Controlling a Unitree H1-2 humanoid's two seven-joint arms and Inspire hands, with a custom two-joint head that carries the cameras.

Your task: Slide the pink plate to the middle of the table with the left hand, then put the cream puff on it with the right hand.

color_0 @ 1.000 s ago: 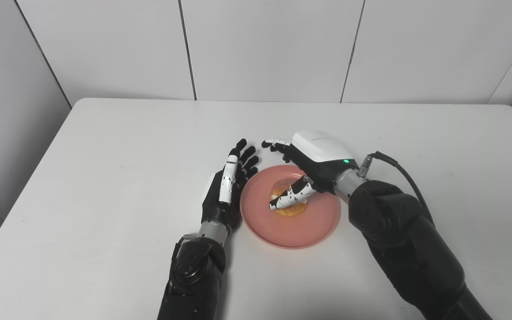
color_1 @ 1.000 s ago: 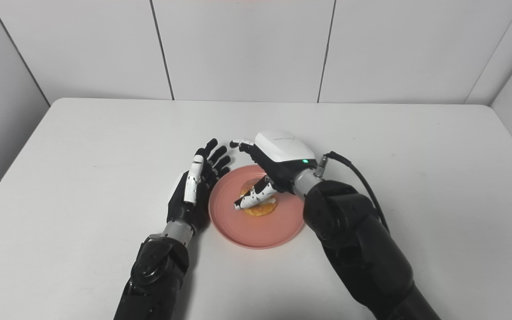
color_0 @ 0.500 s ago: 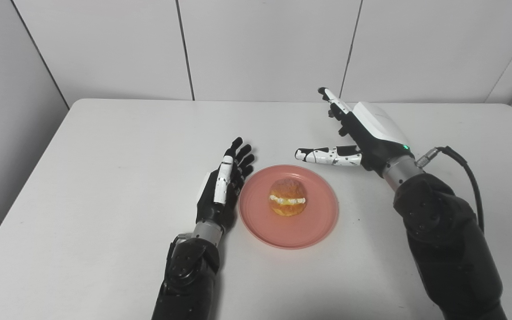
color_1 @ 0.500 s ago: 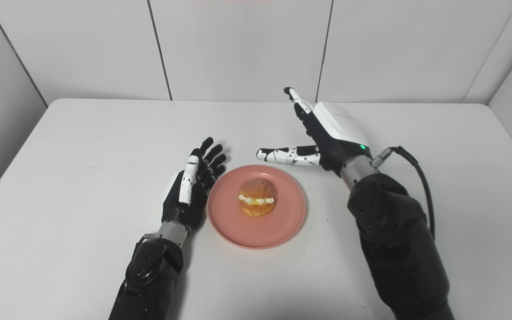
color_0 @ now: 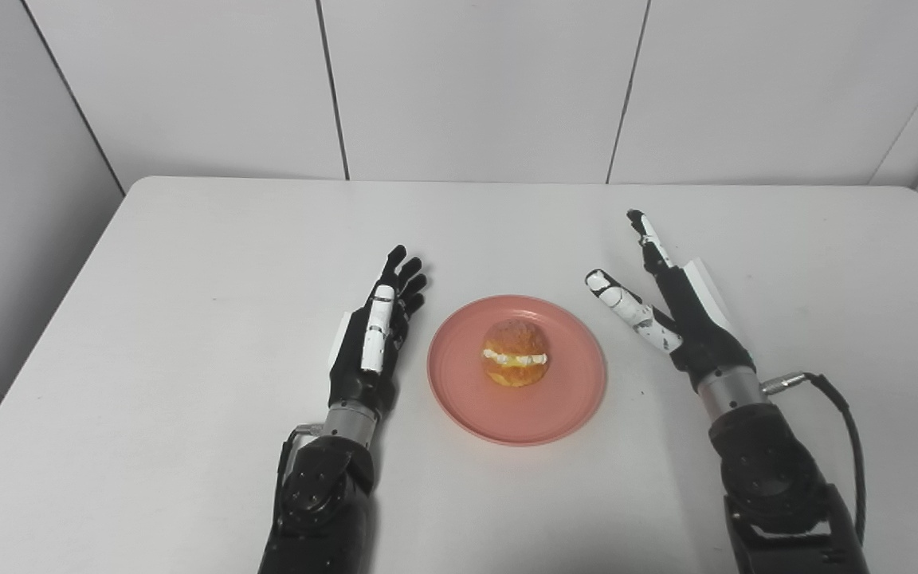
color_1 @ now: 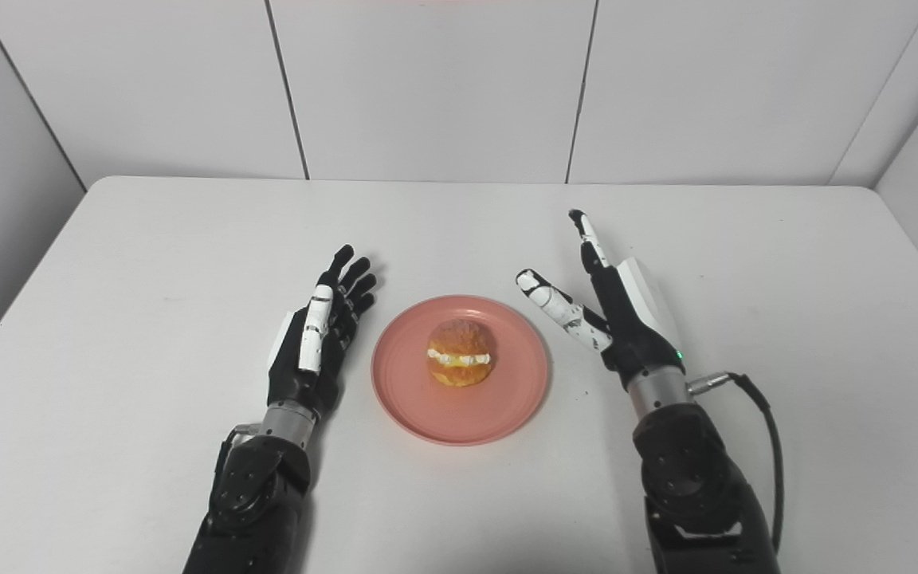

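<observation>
Pink plate [color_0: 516, 399] sat flat on the white surface [color_0: 188, 263], about mid-width and a little toward the near edge. Cream puff [color_0: 515, 363] rested upright at the centre of the plate, split side facing the camera, a line of white cream and yellow filling showing in the seam.

Left robot hand [color_0: 370, 343] lay just to the left of the plate, clear of the rim, fingers straight and spread, gripping nothing. Right robot hand [color_0: 670, 307] stood to the right of the plate, also clear of it, fingers extended toward the far side and thumb splayed toward the plate; empty as well.

Judgement: both steps of the task appeared complete as things lay; nothing left but to keep the arms clear.

Handling notes (judged, not tested):
- Puff looked light, soft and easily crushed; pressure on the top shell would likely squeeze filling out at the seam.
- Best hold would be low on the two opposite sides of the bun, below and across the seam, with light closure only.
- Plate looked rigid, smooth and shallow-rimmed; likely to slide readily on this surface when pushed at the rim, so a bump from either hand could shift it.
</observation>
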